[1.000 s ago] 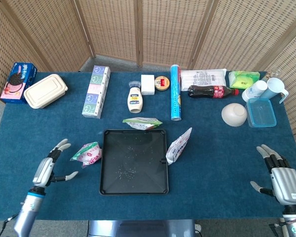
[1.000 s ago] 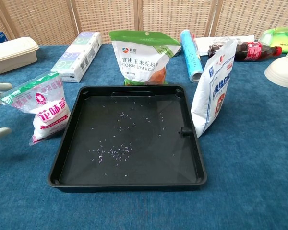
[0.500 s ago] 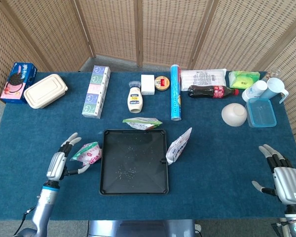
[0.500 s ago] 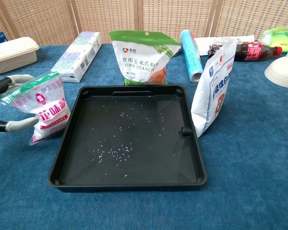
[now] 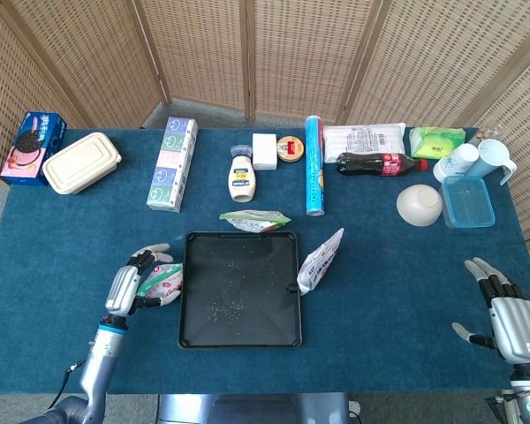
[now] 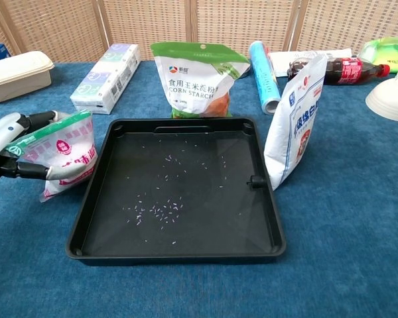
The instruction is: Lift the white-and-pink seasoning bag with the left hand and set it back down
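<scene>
The white-and-pink seasoning bag (image 5: 163,280) (image 6: 65,154) stands on the blue cloth just left of the black tray (image 5: 239,329) (image 6: 93,225). My left hand (image 5: 129,283) (image 6: 10,146) wraps around it from the left, with fingers behind it and thumb against its front, squeezing the bag. The bag still touches the table. My right hand (image 5: 505,316) hovers above the table's right front edge, fingers spread, holding nothing. It is out of the chest view.
Behind the tray stands a corn starch bag (image 6: 196,79). A white-and-blue bag (image 6: 294,119) leans at the tray's right side. Further back lie a tissue pack (image 5: 173,163), mayonnaise bottle (image 5: 241,179), blue roll (image 5: 314,175), cola bottle (image 5: 380,163), bowl (image 5: 420,204) and lunch box (image 5: 81,162).
My left hand moved right from open beside the bag to closing around it; the bag is now crumpled in its grip. The right hand barely moved.
</scene>
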You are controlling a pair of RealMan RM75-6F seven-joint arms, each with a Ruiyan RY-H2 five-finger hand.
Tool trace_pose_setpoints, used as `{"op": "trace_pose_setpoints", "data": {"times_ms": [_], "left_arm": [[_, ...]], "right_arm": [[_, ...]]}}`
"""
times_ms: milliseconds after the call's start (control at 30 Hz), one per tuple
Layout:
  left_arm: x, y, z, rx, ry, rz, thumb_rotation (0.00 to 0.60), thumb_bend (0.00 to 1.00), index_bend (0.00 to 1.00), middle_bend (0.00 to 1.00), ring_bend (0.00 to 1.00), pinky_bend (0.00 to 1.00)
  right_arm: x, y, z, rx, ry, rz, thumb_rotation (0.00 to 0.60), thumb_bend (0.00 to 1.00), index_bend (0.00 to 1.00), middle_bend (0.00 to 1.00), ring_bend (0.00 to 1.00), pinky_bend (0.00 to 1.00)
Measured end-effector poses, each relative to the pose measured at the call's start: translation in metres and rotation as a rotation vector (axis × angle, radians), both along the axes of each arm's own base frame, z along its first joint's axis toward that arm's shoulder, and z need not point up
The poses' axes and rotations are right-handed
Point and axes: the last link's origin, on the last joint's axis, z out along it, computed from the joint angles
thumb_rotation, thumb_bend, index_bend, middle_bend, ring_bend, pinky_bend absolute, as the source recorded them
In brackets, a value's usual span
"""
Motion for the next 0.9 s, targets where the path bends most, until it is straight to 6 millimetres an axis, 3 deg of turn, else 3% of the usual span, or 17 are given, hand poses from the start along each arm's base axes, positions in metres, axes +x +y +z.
{"op": "trace_pose_setpoints", "data": {"times_ms": [133, 233, 367, 567, 900], "left_arm": [[0.0, 0.002, 0.0, 0.034, 0.013, 0.022, 0.6, 0.35, 0.77, 0.66, 0.61, 0.5], [-0.001, 0.003, 0.002, 0.074, 0.023, 0.044, 0.6, 0.37, 0.85, 0.74, 0.68, 0.57], [-0.003, 0.005, 0.011, 0.144, 0.012, 0.041, 0.6, 0.38, 0.86, 0.75, 0.69, 0.57], [-0.004, 0.011, 0.031, 0.116, 0.037, -0.055, 0.6, 0.38, 0.86, 0.75, 0.69, 0.57], [0.001, 0.026, 0.1, -0.089, 0.175, -0.285, 0.6, 0.39, 0.86, 0.75, 0.69, 0.57]], "right_arm": [[0.0, 0.0, 0.001, -0.003, -0.001, 0.0, 0.6, 0.0, 0.0, 0.07, 0.13, 0.15], [0.0, 0.0, 0.001, -0.002, -0.003, -0.001, 0.6, 0.0, 0.0, 0.07, 0.13, 0.15], [0.0, 0.0, 0.0, 0.001, 0.0, 0.0, 0.6, 0.0, 0.0, 0.07, 0.13, 0.15], [0.0, 0.0, 0.0, 0.001, 0.001, 0.0, 0.6, 0.0, 0.0, 0.07, 0.14, 0.15], [0.001, 0.001, -0.003, 0.008, 0.009, -0.002, 0.6, 0.0, 0.0, 0.07, 0.14, 0.15]]}}
